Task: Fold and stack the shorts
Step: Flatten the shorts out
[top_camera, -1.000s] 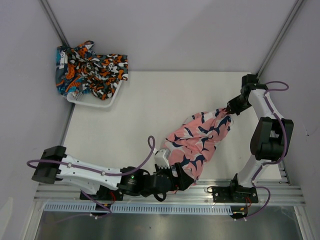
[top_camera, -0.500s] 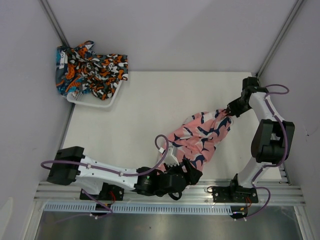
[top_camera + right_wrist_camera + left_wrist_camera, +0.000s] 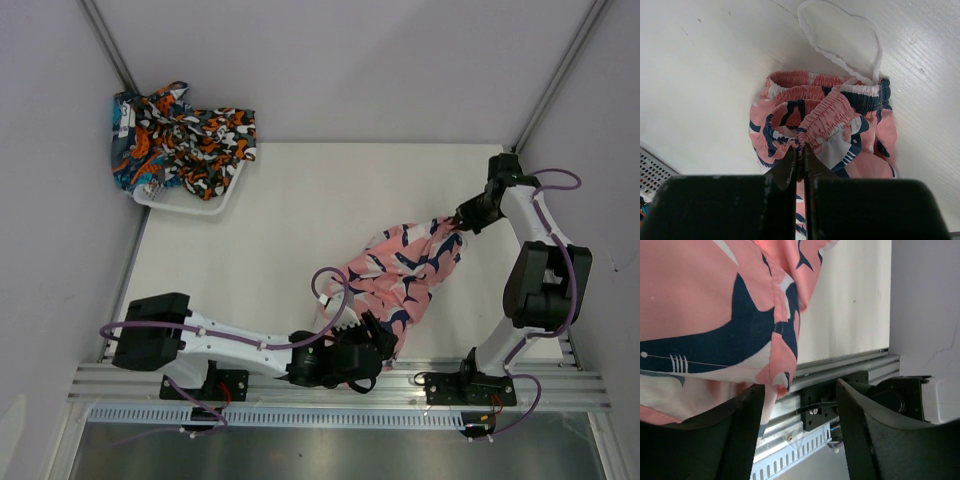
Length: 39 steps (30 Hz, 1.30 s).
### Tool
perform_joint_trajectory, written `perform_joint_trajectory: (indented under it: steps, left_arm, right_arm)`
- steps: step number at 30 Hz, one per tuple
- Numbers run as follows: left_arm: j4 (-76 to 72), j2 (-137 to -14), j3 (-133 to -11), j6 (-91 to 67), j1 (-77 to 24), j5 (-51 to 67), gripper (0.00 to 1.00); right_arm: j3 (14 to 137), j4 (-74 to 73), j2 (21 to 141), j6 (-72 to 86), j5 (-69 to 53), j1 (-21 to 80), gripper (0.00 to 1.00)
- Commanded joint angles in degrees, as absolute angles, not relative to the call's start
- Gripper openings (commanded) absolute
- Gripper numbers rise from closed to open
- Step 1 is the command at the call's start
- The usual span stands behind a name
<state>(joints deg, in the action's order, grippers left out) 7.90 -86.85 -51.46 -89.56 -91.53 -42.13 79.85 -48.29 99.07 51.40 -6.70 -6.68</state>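
Barely begun: pink shorts bunched at right of table, waistband pinched tight by right gripper, hem hanging between spread jaws of left gripper. Nothing folded or stacked; other two pairs heaped on basket, far-left corner.

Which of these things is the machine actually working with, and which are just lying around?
Part of the job:
- pink shorts, pinched at the waistband by the right hand
- left hand, open at their near end
- black-and-orange shorts and teal shorts, heaped over the basket

Just lying about:
- white basket
- table
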Motion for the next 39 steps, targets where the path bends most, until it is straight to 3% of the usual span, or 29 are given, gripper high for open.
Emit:
perform_joint_trajectory:
  steps: [1,3,7,11,14,19,20,22,28,31,39]
  left_arm:
    - [9.2,-88.3,-54.1,-92.5,-90.7,-46.4,0.61]
    - [12.2,-89.0,-54.3,-94.9,-90.5,-48.1,0.54]
    - [14.1,-90.3,-54.7,-97.5,-89.2,-50.7,0.50]
    - [15.7,-90.0,-54.0,-100.1,-88.0,-51.7,0.36]
    - [16.8,-89.8,-53.9,-101.2,-87.8,-54.2,0.36]
    - [16.4,-91.3,-55.2,-100.5,-87.2,-55.5,0.26]
    - [15.7,-91.6,-55.4,-100.2,-87.1,-55.7,0.14]
    - [13.9,-91.8,-55.4,-98.6,-87.1,-56.2,0.01]
    - [21.4,-88.0,-58.5,-92.6,-87.0,-59.1,0.00]
    - [25.3,-79.9,-57.1,-88.3,-87.0,-61.1,0.00]
    - [29.3,-46.0,-52.8,-57.6,-83.9,-62.4,0.00]
  right_arm:
    - [79.5,-47.5,96.5,51.0,-7.6,-7.3,0.00]
    - [79.2,-47.4,96.2,50.9,-7.7,-7.3,0.00]
    - [78.8,-47.1,96.0,50.6,-7.9,-7.4,0.00]
    - [78.1,-46.7,95.5,50.5,-8.0,-7.4,0.00]
    - [77.9,-46.6,95.5,50.4,-8.1,-7.5,0.00]
    - [77.3,-46.1,95.4,50.4,-8.4,-7.5,0.00]
    - [77.3,-46.1,95.3,50.5,-8.5,-7.5,0.00]
    - [77.4,-46.1,95.2,50.4,-8.4,-7.5,0.00]
    - [78.4,-46.8,95.2,47.7,-8.5,-7.8,0.00]
    - [81.1,-49.1,96.0,45.2,-8.5,-8.1,0.00]
    - [88.0,-53.8,94.2,37.4,-15.1,-8.3,0.00]
